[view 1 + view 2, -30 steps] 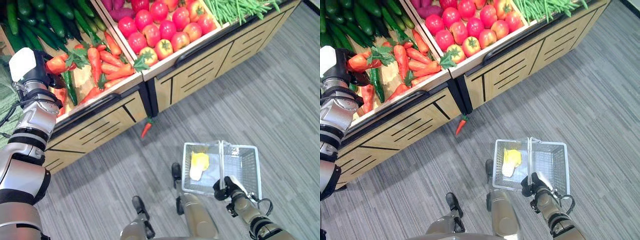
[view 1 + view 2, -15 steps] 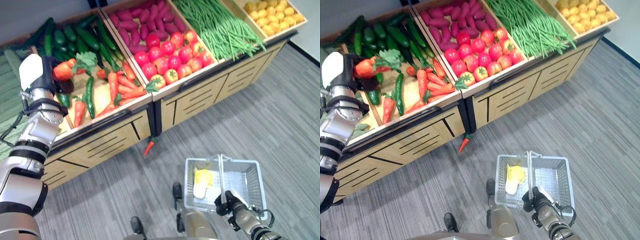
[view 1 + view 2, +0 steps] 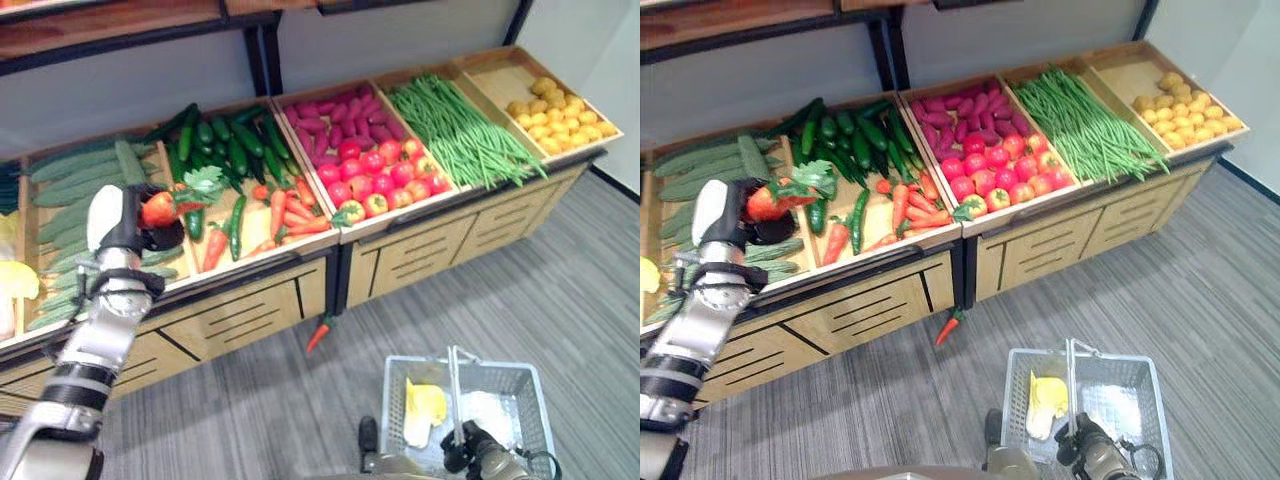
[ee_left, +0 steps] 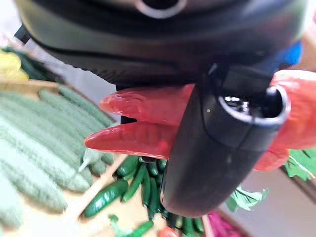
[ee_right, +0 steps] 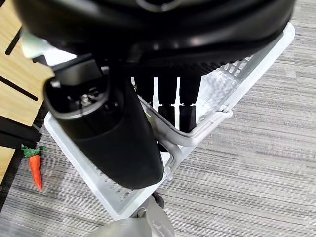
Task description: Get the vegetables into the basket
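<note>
— So, what has the left hand (image 3: 128, 222) got?

— Its fingers are curled round a small bunch of carrots (image 3: 160, 209), held above the produce bench (image 3: 250, 300) over the bin of green chillies (image 3: 238, 210) and loose carrots (image 3: 290, 212). The carrots' long axis runs roughly level across the hand: leafy tops (image 3: 203, 183) point toward the tomatoes (image 3: 385, 180), orange tips (image 4: 106, 123) toward the bumpy green gourds (image 3: 75, 175).

— And the right hand (image 3: 1085, 455)?

— Low down, closed round the handle (image 3: 455, 385) of the white plastic basket (image 3: 535, 400), which hangs just above the grey floor (image 3: 560, 280).

— Anything in it?

— A yellow vegetable (image 3: 425, 408) lies against the wall nearer the bench. One stray carrot (image 3: 318, 333) lies on the floor at the bench's foot, tip pointing away from the bench.
</note>
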